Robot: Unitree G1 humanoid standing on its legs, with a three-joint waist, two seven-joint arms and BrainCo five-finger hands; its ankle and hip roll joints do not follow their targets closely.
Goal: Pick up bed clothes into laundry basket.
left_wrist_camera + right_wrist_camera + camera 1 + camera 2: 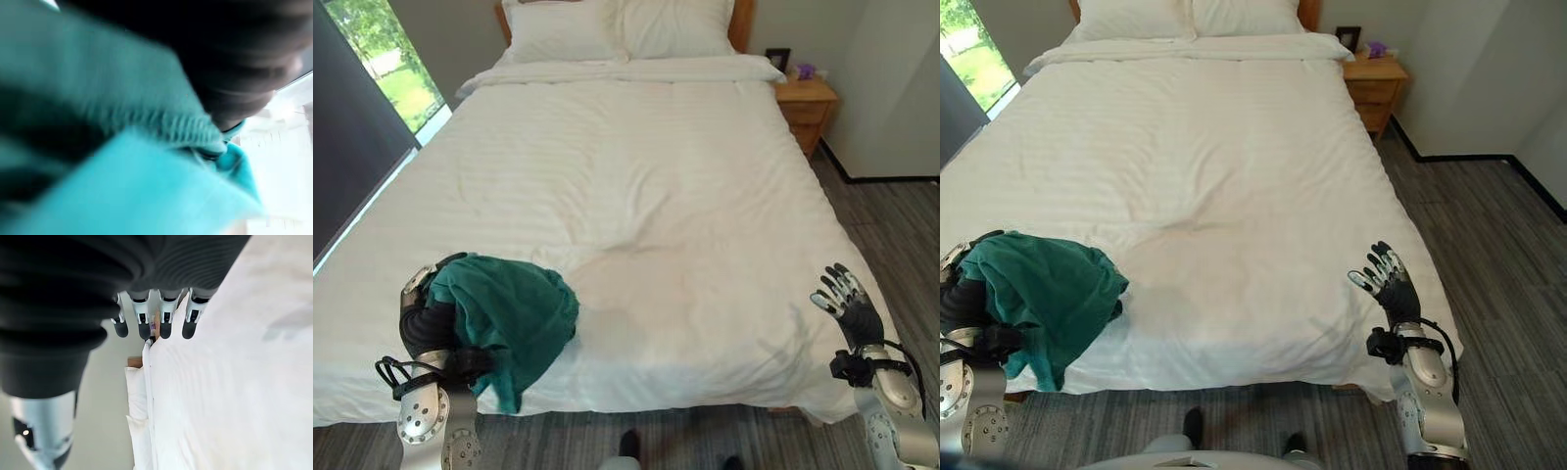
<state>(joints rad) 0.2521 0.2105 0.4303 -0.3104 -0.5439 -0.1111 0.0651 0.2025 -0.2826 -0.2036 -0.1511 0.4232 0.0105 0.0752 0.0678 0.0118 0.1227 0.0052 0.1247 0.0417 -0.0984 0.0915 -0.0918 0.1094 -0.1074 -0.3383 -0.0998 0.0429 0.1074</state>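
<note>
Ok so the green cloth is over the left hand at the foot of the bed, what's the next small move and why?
Probably move the left hand to the right: the green cloth is draped over it at the mattress edge, one end hanging off. No basket is in sight. The right hand is open.

One bed [636, 196] stands in the room, with two white pillows [626, 27] side by side at its head and one white cover [1214, 176] spread over it. One green piece of clothing [514, 313] is held up in the left hand near the foot, and one wooden nightstand [806, 106] stands beside the head. There are two robot hands, the left hand [419, 311] and the right hand [847, 299]
</note>
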